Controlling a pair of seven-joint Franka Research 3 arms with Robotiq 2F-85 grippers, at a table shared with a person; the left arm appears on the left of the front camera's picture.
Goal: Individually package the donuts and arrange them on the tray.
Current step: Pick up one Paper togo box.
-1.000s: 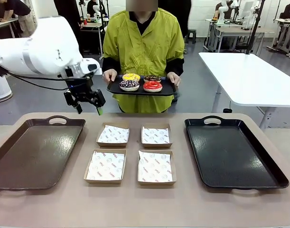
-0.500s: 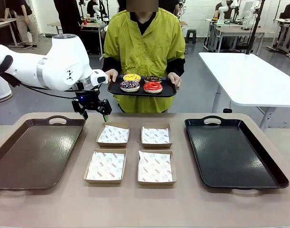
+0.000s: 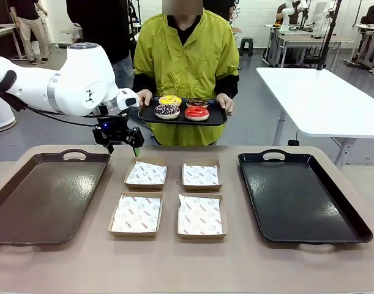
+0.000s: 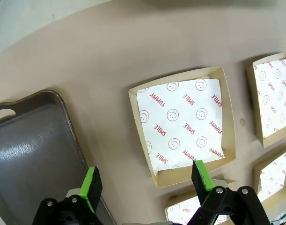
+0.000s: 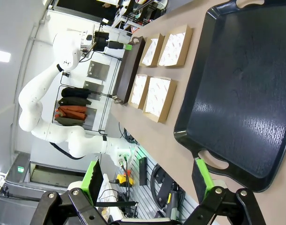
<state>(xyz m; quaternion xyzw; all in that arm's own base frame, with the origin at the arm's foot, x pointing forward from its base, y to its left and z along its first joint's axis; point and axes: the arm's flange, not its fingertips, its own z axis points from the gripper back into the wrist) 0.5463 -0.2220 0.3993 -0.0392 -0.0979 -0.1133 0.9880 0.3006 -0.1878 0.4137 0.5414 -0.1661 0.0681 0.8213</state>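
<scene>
Counted four of the donut kind at twelve o'clock: yellow iced donut (image 3: 170, 99), red glazed donut (image 3: 197, 112), dark chocolate donut (image 3: 196, 101), purple-white sprinkled donut (image 3: 167, 109). Counted one small black tray (image 3: 218, 116) under them. Counted four paper-lined boxes at centre, two by two: far-left box (image 3: 145, 173), far-right box (image 3: 201, 175), near-left box (image 3: 136, 214), near-right box (image 3: 200, 215). Counted two large trays: brown tray (image 3: 27, 202) at nine o'clock, large black tray (image 3: 297, 196) at three o'clock. Counted two grippers: left gripper (image 3: 122, 147) at ten o'clock, right gripper (image 5: 146, 180). Counted one person (image 3: 187, 55) at twelve o'clock.
</scene>
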